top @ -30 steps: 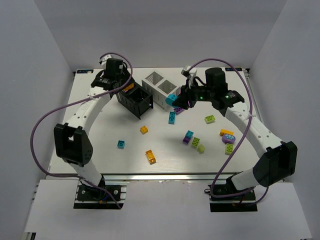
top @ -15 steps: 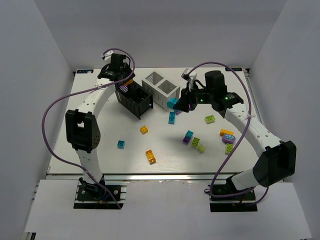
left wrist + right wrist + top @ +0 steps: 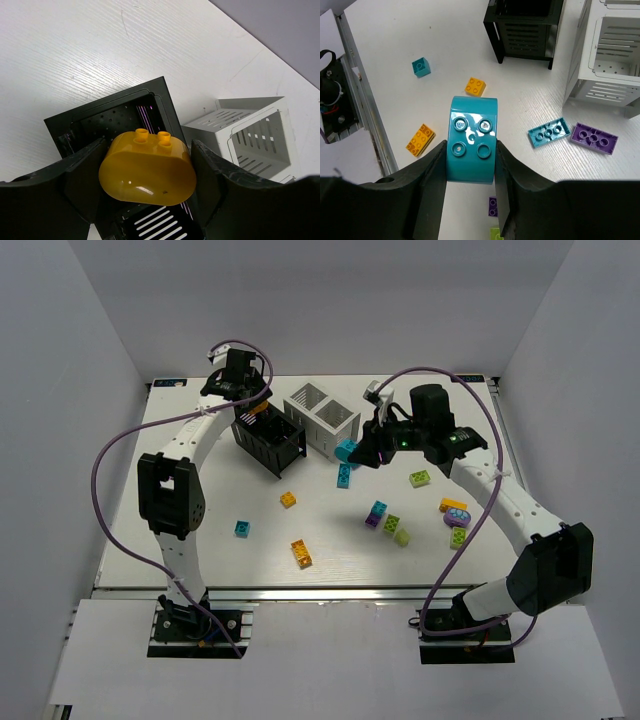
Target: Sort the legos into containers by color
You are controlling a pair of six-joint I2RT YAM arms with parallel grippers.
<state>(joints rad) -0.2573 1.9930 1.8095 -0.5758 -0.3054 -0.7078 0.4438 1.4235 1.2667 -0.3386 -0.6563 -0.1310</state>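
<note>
My left gripper [image 3: 240, 390] is shut on a rounded orange lego [image 3: 147, 167] and holds it above the far compartment of the black container [image 3: 268, 440], whose open top shows in the left wrist view [image 3: 115, 112]. My right gripper [image 3: 358, 453] is shut on a curved teal lego [image 3: 471, 140], held above the table just in front of the white container [image 3: 322, 418]. Below it lie a teal plate [image 3: 549, 132] and a purple plate [image 3: 594, 137]. Loose legos on the table include an orange one [image 3: 288, 499], a teal one [image 3: 242, 528] and another orange one [image 3: 301, 553].
A cluster of teal, purple and green bricks [image 3: 388, 523] lies mid-right, with a lime brick [image 3: 420, 478] and orange, purple and green ones [image 3: 455, 518] further right. The two containers stand side by side at the back. White walls enclose the table.
The left arm's elbow has swung in while its gripper stays over the black container with the orange lego. The right gripper has drifted slightly nearer with the teal lego.
</note>
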